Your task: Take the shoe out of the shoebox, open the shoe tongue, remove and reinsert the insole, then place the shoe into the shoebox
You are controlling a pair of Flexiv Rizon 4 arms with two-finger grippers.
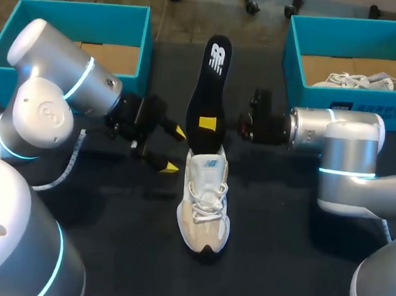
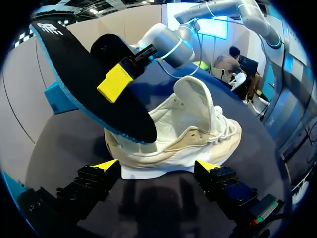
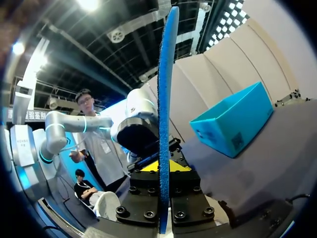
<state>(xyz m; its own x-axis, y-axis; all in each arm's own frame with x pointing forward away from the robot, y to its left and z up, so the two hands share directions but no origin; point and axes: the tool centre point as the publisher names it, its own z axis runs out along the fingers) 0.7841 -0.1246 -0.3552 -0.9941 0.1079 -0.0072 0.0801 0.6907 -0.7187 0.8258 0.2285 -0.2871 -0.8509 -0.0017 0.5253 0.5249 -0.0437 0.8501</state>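
The black insole (image 1: pixel 213 87) stands tilted, its lower end at the white shoe (image 1: pixel 205 203) opening, pinched between the fingers of our right gripper (image 1: pixel 208 123). The shoe sits mid-counter (image 1: pixel 281 230) (toe toward us), with our left gripper (image 1: pixel 174 149) spread open just beside it, holding nothing.

Dark table (image 1: pixel 278 264), spare white shoes (image 1: pixel 358 80) in right teal box (image 1: pixel 312 95)

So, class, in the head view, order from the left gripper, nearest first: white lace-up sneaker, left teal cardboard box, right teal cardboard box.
1. White lace-up sneaker, just beside the left gripper, mid-table.
2. Left teal cardboard box, behind it.
3. Right teal cardboard box, far right corner.
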